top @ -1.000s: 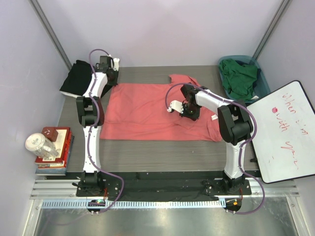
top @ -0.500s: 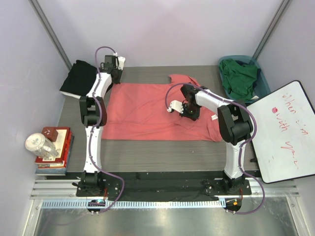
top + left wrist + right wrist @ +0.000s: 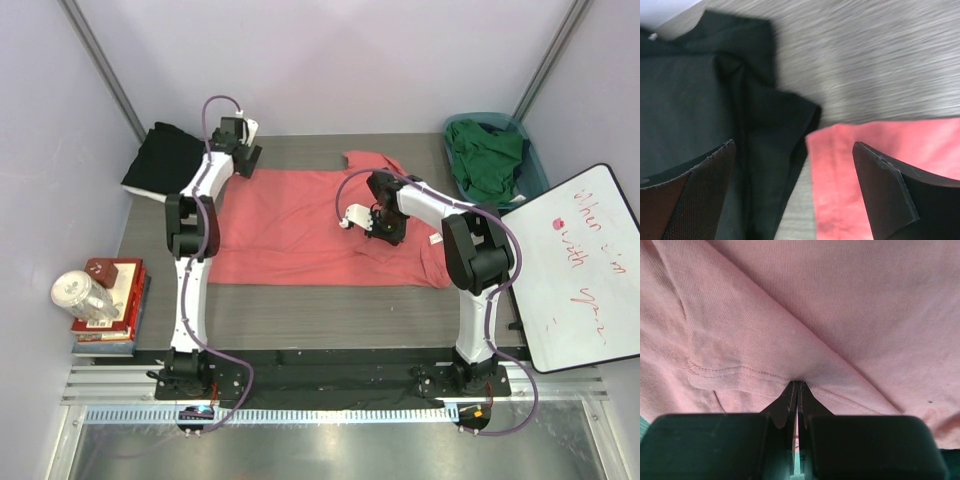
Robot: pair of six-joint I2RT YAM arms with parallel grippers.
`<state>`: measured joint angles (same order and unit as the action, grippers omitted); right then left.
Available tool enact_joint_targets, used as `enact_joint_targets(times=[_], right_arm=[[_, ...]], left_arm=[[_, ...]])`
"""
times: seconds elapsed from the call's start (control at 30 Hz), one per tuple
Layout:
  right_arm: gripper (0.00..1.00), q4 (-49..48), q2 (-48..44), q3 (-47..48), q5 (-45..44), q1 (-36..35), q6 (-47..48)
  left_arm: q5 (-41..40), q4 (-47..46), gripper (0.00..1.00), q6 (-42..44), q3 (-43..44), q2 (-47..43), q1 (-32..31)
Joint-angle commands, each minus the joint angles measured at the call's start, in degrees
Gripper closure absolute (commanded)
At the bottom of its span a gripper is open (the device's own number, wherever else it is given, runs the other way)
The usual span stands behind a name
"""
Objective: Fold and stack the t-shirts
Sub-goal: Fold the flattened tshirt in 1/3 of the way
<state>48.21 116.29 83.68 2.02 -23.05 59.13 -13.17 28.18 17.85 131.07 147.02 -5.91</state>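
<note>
Looking down from above, the pink shirt (image 3: 300,225) lies spread across the middle of the tabletop (image 3: 330,315), mostly flat, with one sleeve poking toward the far edge and some bunching on its right side. The black shirt (image 3: 160,160) sits at the far left corner as a compact dark bundle, which I judge to be the finished one. The green shirt (image 3: 488,155) is crumpled in the basket (image 3: 537,172) at the far right corner, not yet started. So roughly a third of the job looks done, the pink fold is under way, and the stacking is not yet done. The left gripper (image 3: 247,152) hovers over the shirt's far left corner, while the right gripper (image 3: 372,222) presses down near the shirt's middle.

From the left wrist, the left gripper (image 3: 794,150) has its jaws spread wide and holds nothing. Below it the black shirt (image 3: 690,95) shows soft overlapping layers, and the pink shirt's (image 3: 890,150) corner lies just beside it, with bare tabletop (image 3: 865,55) beyond.

From the right wrist, the right gripper (image 3: 797,386) is closed tight on nothing, its tips resting on the pink shirt (image 3: 840,315), near a stitched hem, with creases in the cloth running toward the tips.
</note>
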Motion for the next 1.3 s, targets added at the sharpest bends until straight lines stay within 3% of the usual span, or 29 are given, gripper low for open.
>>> enact_joint_targets(times=[0.0,0.2,0.4,0.5,0.73,1.27], right_arm=[[0.94,-3.6,2.5,-2.6,2.8,-0.4,-0.3],[0.82,-4.7,-1.0,-1.6,1.8,-0.2,-2.0],[0.58,-4.3,-7.6,-1.5,3.8,-0.1,-3.5],[0.54,-3.3,-10.7,-3.3,6.9,-0.1,-2.4],[0.52,0.2,-11.4,-6.3,13.4,-0.4,-0.5],[0.48,-3.0,-6.4,-7.7,14.5,-2.5,-3.5]], left_arm=[[-6.7,-6.0,0.0,0.1,-3.0,-7.4,0.0],[3.6,-0.4,0.0,1.0,-5.5,-14.1,0.0],[10.1,5.7,0.0,9.6,-16.9,-21.4,-0.2],[9.8,8.5,0.0,13.9,-22.5,-23.4,-0.2],[6.5,6.2,0.0,15.2,-34.2,-28.9,-0.1],[5.5,5.7,0.0,14.6,-34.7,-32.3,0.2]])
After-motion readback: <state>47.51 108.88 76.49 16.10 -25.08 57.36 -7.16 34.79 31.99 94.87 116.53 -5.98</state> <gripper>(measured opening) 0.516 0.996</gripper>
